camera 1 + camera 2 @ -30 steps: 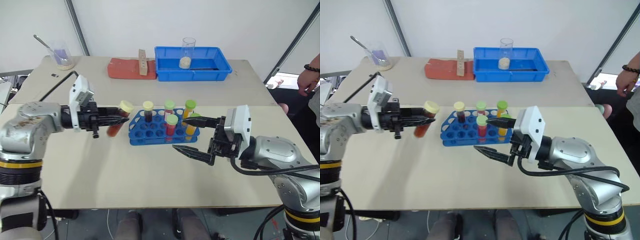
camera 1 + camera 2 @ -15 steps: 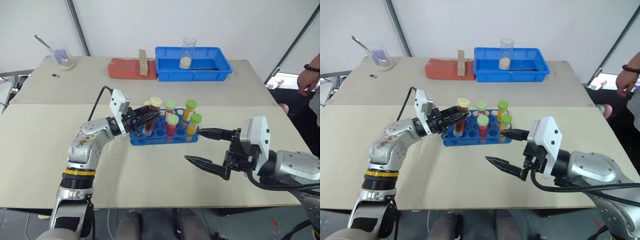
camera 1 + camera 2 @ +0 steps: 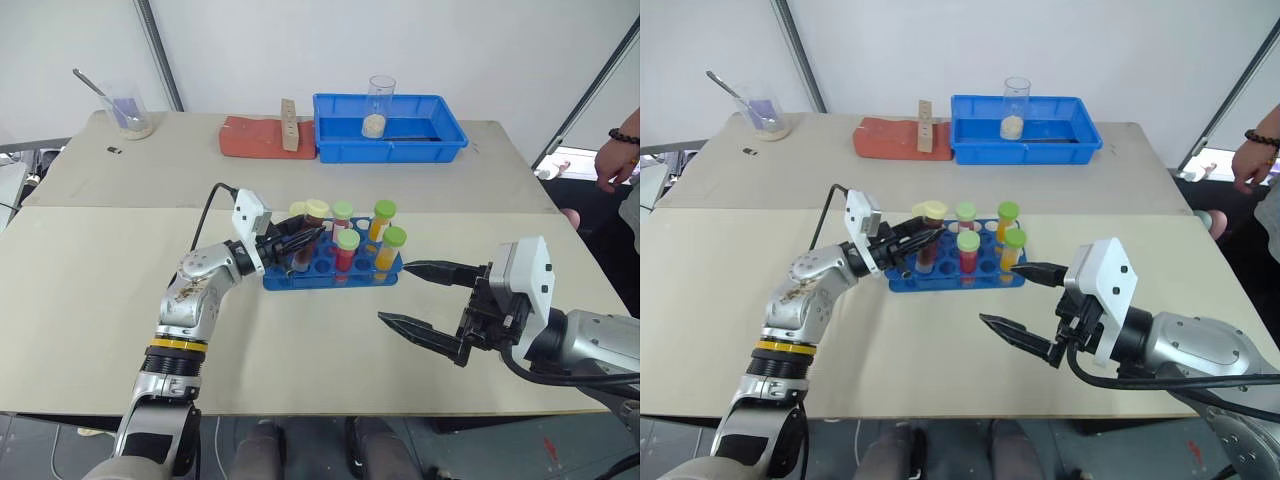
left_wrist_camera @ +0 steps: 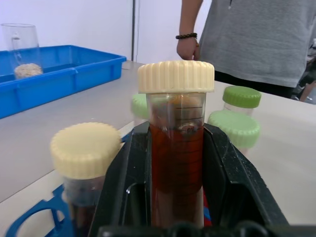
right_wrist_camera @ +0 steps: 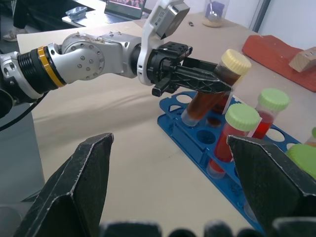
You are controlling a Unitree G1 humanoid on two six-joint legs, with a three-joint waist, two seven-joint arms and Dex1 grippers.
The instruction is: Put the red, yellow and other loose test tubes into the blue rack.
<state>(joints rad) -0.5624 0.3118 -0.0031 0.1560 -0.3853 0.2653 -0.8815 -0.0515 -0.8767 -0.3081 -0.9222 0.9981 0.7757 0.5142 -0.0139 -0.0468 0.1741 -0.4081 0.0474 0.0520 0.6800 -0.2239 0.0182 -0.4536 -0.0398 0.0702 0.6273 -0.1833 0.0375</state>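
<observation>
1. Left eye view: the left gripper [image 3: 300,241] is clenched on the dark red tube [image 3: 305,240], pale-yellow cap up. The tube leans slightly and stands at the left end of the blue rack [image 3: 330,268], its foot at or just inside a hole. The rack sits near the middle of the table [image 3: 90,300]. The coming move, I judge, turns on bringing the tube's long axis upright over that hole, then pressing it straight down. The left arm is plainly the nearer one. The rack also holds a second pale-capped tube and four green-capped tubes, red or yellow-orange.

2. Right eye view: the right gripper [image 3: 1020,305] hangs with its fingers spread wide and nothing between them, towards the table's near edge, a little apart from the rack's right end. At the far edge lies a deep blue tray [image 3: 1025,127] with a clear beaker [image 3: 1015,107] in it, a little pale powder at its bottom.

3. Left wrist view: both black fingers [image 4: 123,187] press the held tube's sides below its cap. Another pale-capped tube [image 4: 85,163] stands just beside it. A person [image 4: 256,39] stands beyond the table.

4. Right wrist view: the held tube tilts, cap away from the left arm, and its foot meets a hole in the second row from the rack's end. Several neighbouring holes are bare.
</observation>
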